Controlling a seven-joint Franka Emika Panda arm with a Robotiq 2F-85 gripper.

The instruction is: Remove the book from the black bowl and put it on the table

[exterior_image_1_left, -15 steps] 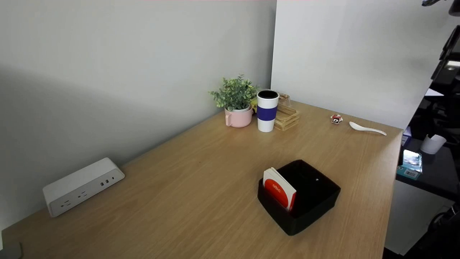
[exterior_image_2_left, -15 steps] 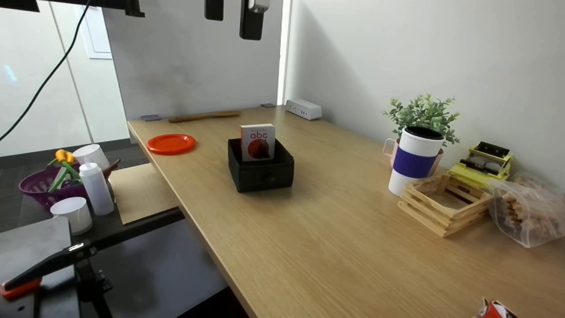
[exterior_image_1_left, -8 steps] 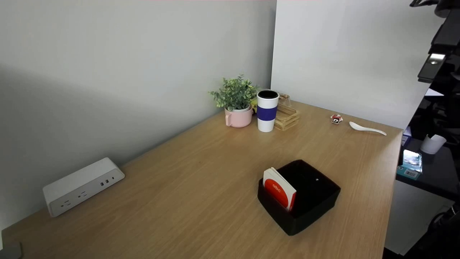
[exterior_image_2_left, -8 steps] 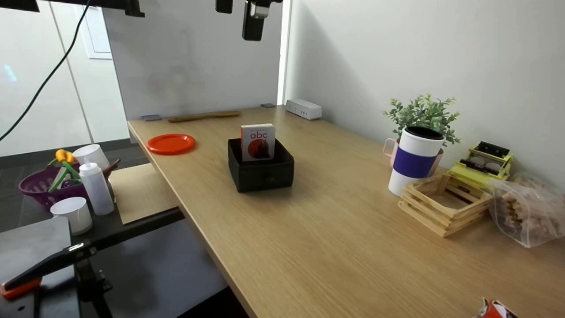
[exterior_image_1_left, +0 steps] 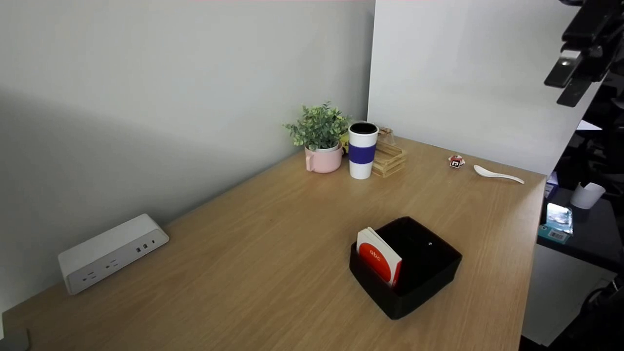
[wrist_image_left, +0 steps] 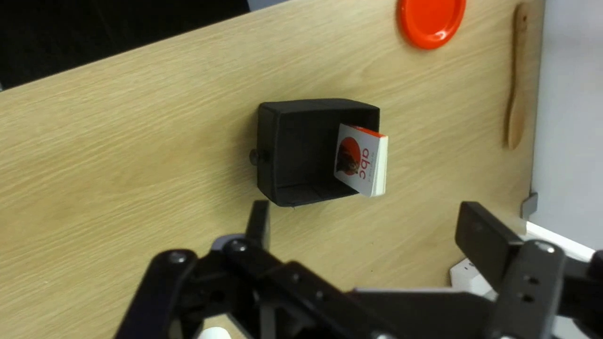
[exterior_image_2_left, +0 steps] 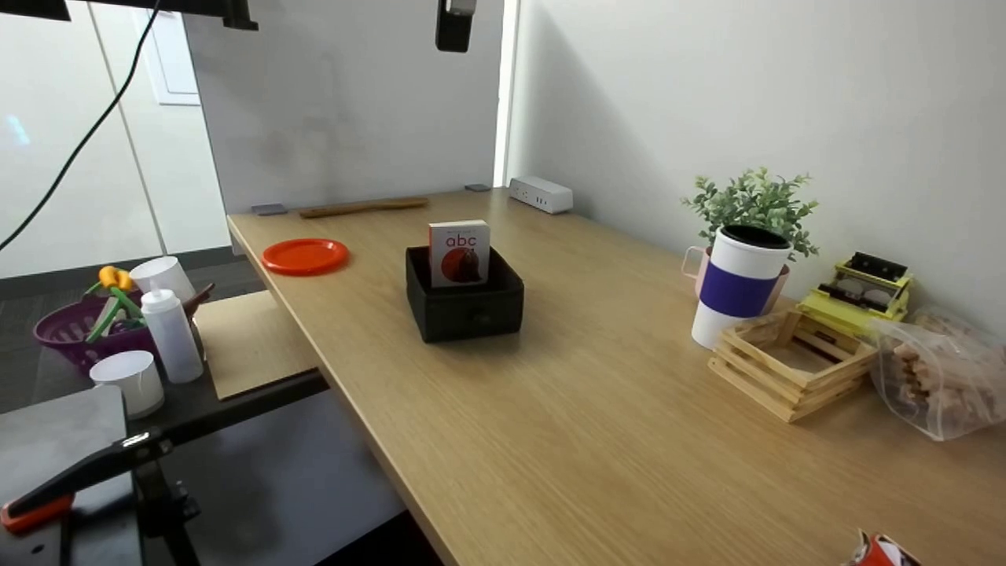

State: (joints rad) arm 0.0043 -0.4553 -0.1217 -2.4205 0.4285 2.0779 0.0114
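The book (exterior_image_1_left: 379, 256) is a small thick red and white block with "abc" on its cover. It stands upright, leaning slightly, inside the black bowl (exterior_image_1_left: 424, 290) against one wall, its top above the rim. Both exterior views show this, with the book (exterior_image_2_left: 460, 253) and bowl (exterior_image_2_left: 471, 314) on the wood table (exterior_image_2_left: 597, 393). In the wrist view the book (wrist_image_left: 360, 160) stands at the bowl's right end. My gripper (wrist_image_left: 365, 207) is open, empty and high above the table, apart from both. In an exterior view the gripper (exterior_image_1_left: 561, 92) is at top right.
A red plate (exterior_image_2_left: 305, 257) and a wooden spatula (exterior_image_2_left: 363, 207) lie beyond the bowl. A white power strip (exterior_image_1_left: 114, 253) sits by the wall. A cup (exterior_image_1_left: 362, 151), a plant (exterior_image_1_left: 321, 136) and a wooden crate (exterior_image_2_left: 794, 362) stand along the wall side. A white spoon (exterior_image_1_left: 497, 174) lies near an edge.
In an exterior view my gripper has moved left, with more of it showing. In an exterior view one finger has gone out of the top of the picture. The book and bowl have not moved.
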